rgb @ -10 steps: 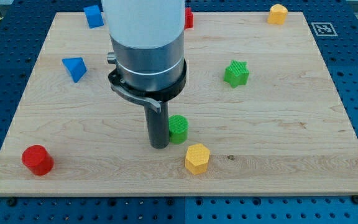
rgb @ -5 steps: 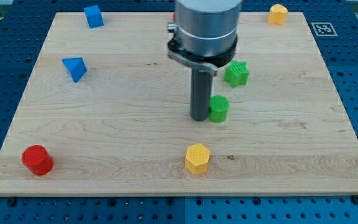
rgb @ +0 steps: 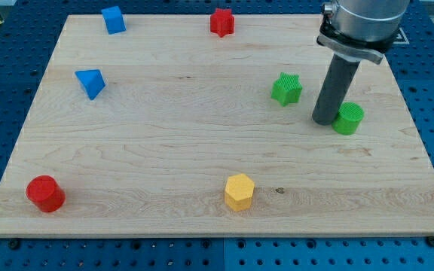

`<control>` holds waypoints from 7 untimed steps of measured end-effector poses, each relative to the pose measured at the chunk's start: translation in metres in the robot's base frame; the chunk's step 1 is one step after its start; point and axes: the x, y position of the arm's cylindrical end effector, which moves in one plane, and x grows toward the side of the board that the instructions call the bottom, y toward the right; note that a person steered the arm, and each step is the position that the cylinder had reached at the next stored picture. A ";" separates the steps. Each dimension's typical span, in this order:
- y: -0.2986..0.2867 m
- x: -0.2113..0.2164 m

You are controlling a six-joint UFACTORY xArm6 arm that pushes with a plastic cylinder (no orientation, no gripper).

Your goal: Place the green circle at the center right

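The green circle [rgb: 348,119], a short green cylinder, sits on the wooden board [rgb: 164,158] at the view's right, about mid-height. My tip [rgb: 323,120] rests on the board just left of it, touching or nearly touching its left side. The dark rod rises from there to the arm body at the view's top right.
A green star [rgb: 286,89] lies left of the rod. A yellow hexagon [rgb: 239,191] is at bottom centre, a red cylinder [rgb: 45,193] at bottom left, a blue triangle [rgb: 90,82] at left, a blue block [rgb: 113,19] top left, a red star [rgb: 221,22] top centre.
My tip has swept from the board's lower middle up and to the right, pushing the green circle along to the right side. The arm now hides the yellow block at the top right.
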 end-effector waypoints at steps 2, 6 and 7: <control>0.009 0.019; 0.043 0.003; 0.054 -0.006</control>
